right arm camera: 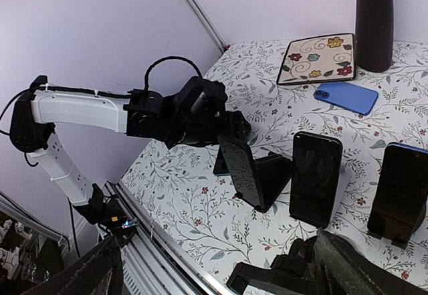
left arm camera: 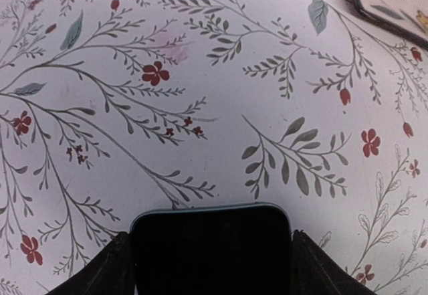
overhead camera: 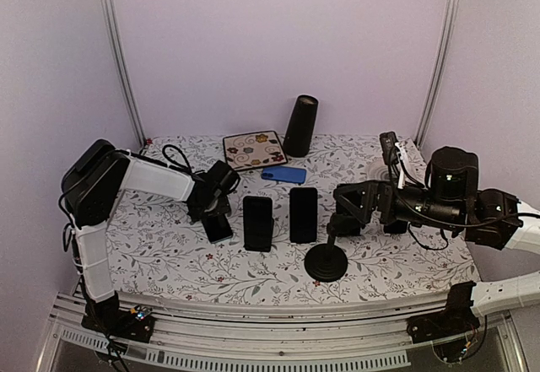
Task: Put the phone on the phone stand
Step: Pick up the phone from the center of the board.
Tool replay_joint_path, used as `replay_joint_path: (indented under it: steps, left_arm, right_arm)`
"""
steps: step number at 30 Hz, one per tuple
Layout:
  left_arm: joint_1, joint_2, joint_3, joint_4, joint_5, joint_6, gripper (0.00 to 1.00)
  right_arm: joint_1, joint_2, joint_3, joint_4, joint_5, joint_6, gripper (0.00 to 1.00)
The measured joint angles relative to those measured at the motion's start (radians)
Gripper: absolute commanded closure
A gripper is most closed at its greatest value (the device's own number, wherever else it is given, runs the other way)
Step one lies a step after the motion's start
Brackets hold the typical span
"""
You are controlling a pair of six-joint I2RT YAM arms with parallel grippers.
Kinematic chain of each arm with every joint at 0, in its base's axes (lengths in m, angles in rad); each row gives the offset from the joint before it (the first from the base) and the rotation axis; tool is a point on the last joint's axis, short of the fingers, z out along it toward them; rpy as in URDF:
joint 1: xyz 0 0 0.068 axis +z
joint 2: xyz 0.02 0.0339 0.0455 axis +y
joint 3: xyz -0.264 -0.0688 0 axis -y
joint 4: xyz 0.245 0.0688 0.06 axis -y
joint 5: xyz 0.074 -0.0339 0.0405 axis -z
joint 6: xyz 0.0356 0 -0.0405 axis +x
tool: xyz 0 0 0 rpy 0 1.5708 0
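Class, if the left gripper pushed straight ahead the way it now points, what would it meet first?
The black phone, sitting between the fingers of the left gripper. Beyond its edge lies only the flowered tablecloth, probably next, though depth is unclear.

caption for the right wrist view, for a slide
Left end effector around a black phone down at the tablecloth, three propped phones alongside.

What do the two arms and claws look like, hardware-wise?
Left arm: bulky black joints, white links, black cable looping near the wrist. Right arm: same black joints, white link, loose black cables. Left claw and right claw: black, two-fingered.
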Motion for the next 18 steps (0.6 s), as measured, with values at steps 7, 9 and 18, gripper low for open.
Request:
replay_joint_path:
  steps: [7,9,18]
  left_arm:
    - [0.000,-0.046,-0.031,-0.011,0.035,0.031,0.43]
    - [0.000,-0.060,-0.032,-0.016,0.041,0.040,0.43]
    - [-0.003,-0.144,-0.039,-0.013,0.054,0.069,0.44]
  right_arm:
    - [0.000,0.000,-0.011,0.011,-0.005,0.011,0.01]
    - [0.000,0.001,-0.016,0.015,-0.009,0.017,0.01]
    - [0.000,0.007,-0.019,0.023,-0.026,0.022,0.01]
